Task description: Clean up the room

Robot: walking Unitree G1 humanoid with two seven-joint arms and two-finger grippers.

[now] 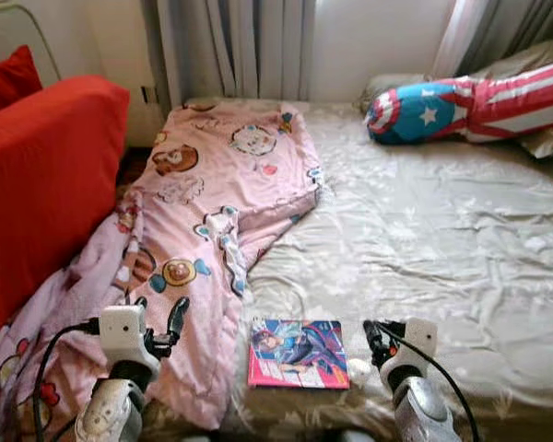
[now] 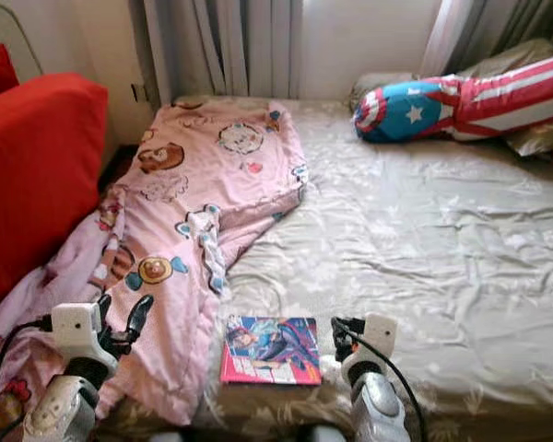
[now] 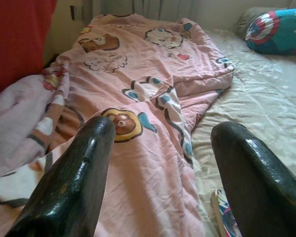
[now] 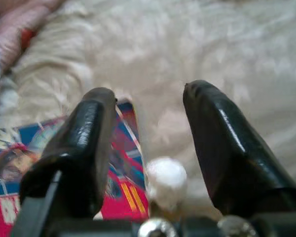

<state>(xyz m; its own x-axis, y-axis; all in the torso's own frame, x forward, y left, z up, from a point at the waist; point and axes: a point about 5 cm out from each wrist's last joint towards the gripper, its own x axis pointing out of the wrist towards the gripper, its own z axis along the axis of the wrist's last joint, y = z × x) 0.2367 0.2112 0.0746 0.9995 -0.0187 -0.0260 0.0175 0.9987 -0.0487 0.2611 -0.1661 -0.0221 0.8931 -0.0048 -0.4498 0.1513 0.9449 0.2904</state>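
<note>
Two head views record a bed (image 1: 461, 258) under a creased beige sheet, with a pink cartoon-print quilt (image 1: 212, 239) rumpled along its left half, a comic book (image 1: 298, 354) flat near the front edge, a star-and-stripe bolster (image 1: 461, 106) at the head, a red sofa (image 1: 37, 175) to the left and grey curtains (image 1: 240, 41) behind. Left wrist view: the left gripper (image 3: 160, 173) hangs above the quilt, fingers parted and empty. Right wrist view: the right gripper (image 4: 145, 143) is spread, holding nothing, over the comic book's right edge, a small white ball (image 4: 165, 180) between its fingers.
</note>
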